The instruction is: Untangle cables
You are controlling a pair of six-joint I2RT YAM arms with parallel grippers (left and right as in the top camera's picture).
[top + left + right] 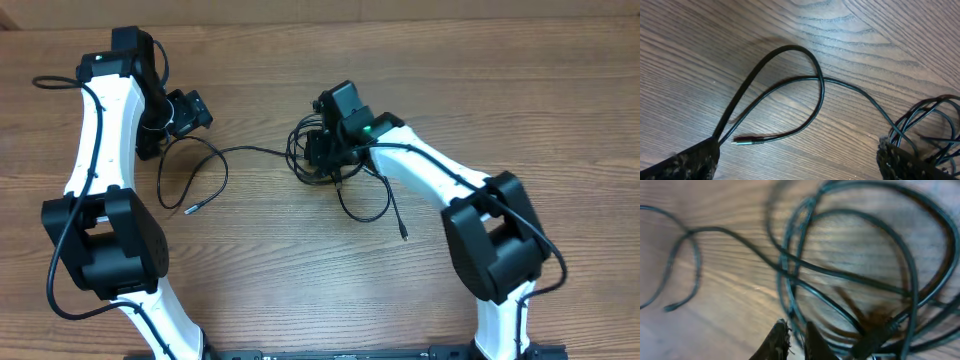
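Thin black cables point(312, 158) lie bunched at the table's middle. One strand point(250, 151) runs left into a loose loop point(195, 170) that ends in a silver plug point(190, 209). Another plug end point(403, 236) lies to the lower right. My left gripper point(188, 112) is open above the loop's far end. In the left wrist view its fingers point(797, 152) stand wide apart, with the loop point(790, 90) and plug point(746, 141) between them on the wood. My right gripper point(325, 152) sits on the bunch. In the right wrist view its fingers point(796, 339) are closed on cable strands point(790, 280).
The wooden table point(300, 270) fills the view. Both white arms reach in from the near edge, the left one point(95, 140) along the left side and the right one point(440, 180) from the lower right. Thicker black wires run along the arms.
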